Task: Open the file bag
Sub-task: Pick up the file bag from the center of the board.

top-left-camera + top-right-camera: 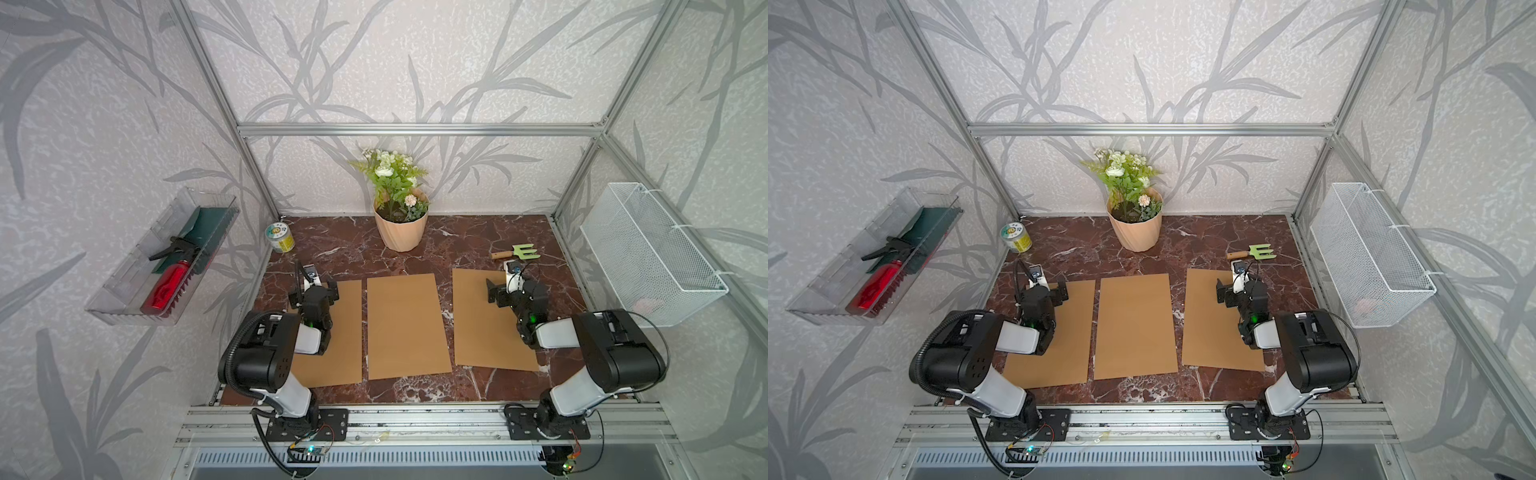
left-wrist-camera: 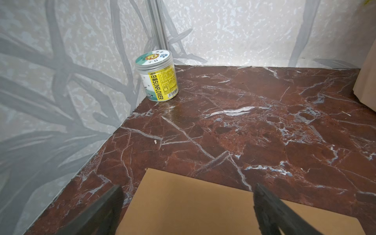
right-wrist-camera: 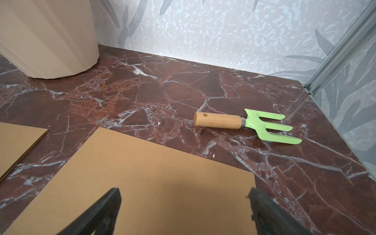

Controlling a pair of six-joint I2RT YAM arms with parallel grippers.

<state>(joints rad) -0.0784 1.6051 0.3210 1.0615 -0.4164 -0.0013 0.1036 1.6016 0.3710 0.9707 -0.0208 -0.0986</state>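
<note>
The left fingers [image 2: 101,215] stand wide apart with nothing between them, over the far end of the left bag [image 2: 183,207]; they do not touch the paper. The right fingers [image 3: 101,215] are spread just as wide and also empty, over the far right corner of the right bag [image 3: 152,173]. Both top views show three plain brown file bags lying flat on the tabletop [image 1: 332,245], side by side with narrow gaps, long sides running near to far: the left bag partly under the left arm, the middle bag [image 1: 405,324] uncovered and between the arms, and the right bag partly under the right arm. No flap or clasp shows on any upper face. Beyond the left fingers, a jar [image 2: 157,76] with a yellow label stands upright in the far left corner. Beyond the right fingers, a green fork [image 3: 244,124] with a wooden handle lies flat, just past the right bag, prongs pointing right. A pot [image 1: 401,228] of flowers stands at the far middle. On the left wall hangs a clear tray [image 1: 108,307] holding a red bottle [image 1: 168,286]; on the right wall hangs a white basket [image 1: 652,257].
</note>
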